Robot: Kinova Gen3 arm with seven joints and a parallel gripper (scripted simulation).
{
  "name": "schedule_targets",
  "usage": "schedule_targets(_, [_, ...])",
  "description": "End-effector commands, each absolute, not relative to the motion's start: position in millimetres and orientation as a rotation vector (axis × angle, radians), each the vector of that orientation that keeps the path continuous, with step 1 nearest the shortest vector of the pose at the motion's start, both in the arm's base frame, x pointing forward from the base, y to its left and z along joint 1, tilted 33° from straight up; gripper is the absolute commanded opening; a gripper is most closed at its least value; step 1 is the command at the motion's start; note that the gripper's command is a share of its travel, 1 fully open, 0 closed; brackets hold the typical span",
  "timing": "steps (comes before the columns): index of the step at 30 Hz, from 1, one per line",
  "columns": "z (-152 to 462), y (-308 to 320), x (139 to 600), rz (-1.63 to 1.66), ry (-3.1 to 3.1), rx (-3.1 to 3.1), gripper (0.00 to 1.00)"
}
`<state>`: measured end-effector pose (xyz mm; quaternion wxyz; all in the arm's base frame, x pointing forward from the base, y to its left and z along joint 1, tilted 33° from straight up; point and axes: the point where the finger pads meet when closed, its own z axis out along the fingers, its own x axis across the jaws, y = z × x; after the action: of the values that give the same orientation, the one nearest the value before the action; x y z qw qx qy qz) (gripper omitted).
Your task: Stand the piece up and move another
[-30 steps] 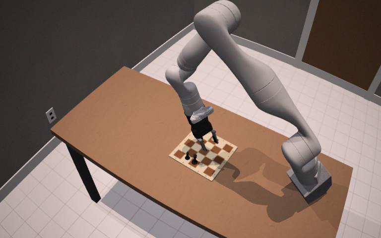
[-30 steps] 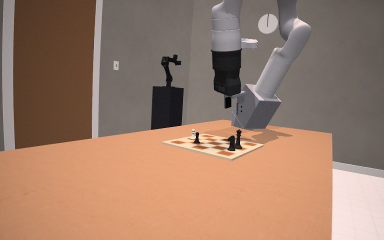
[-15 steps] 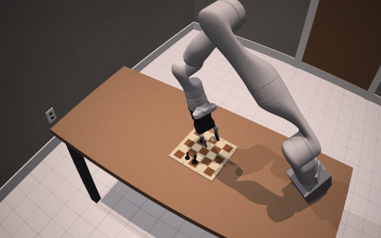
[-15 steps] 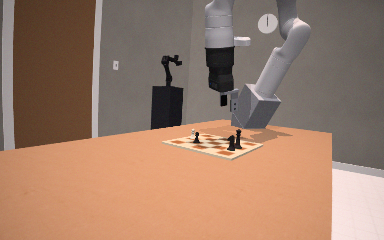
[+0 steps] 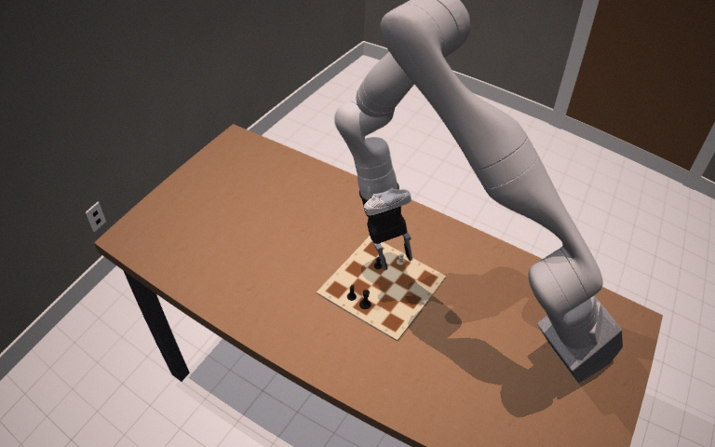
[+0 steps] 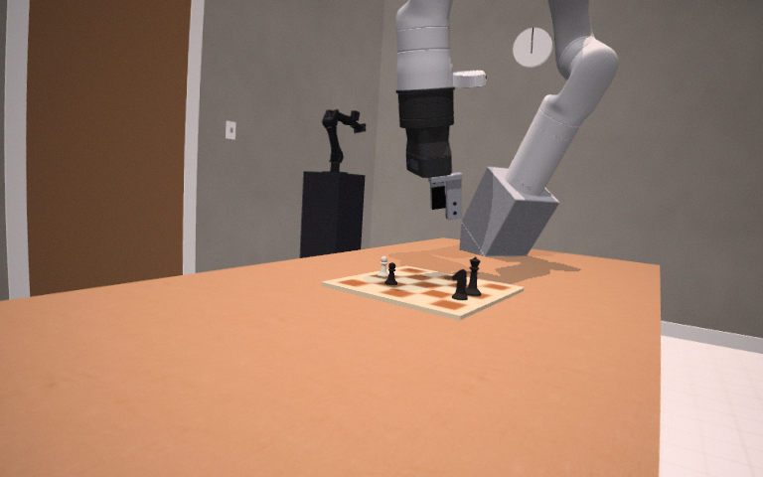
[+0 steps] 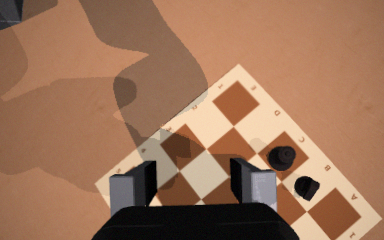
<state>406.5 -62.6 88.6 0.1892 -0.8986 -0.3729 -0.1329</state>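
Observation:
The small chessboard [image 5: 380,287] lies on the brown table. A white pawn [image 5: 400,258] stands upright on C5 at the board's far edge; it also shows in the exterior view [image 6: 382,265]. A tall black piece [image 7: 281,157] stands upright on C1, also seen in the top view [image 5: 364,299] and the exterior view [image 6: 474,275]. My gripper [image 5: 394,261] [image 6: 446,202] hangs open and empty well above the board. In the wrist view the open fingers frame mid-board squares. The white pawn is hidden from the wrist view.
A black knight [image 7: 306,187] stands on B1 beside the tall piece. A black pawn [image 6: 390,273] stands near the white pawn, partly behind a finger in the top view. The arm's base [image 5: 580,342] sits at the table's right end.

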Motion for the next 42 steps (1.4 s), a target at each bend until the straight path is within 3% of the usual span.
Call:
schedule_targets(1, [88, -68, 405, -0.377, -1.032, -2.535, 1.00])
schedule_targets(42, [86, -109, 411, -0.472, -0.598, -2.630, 1.00])
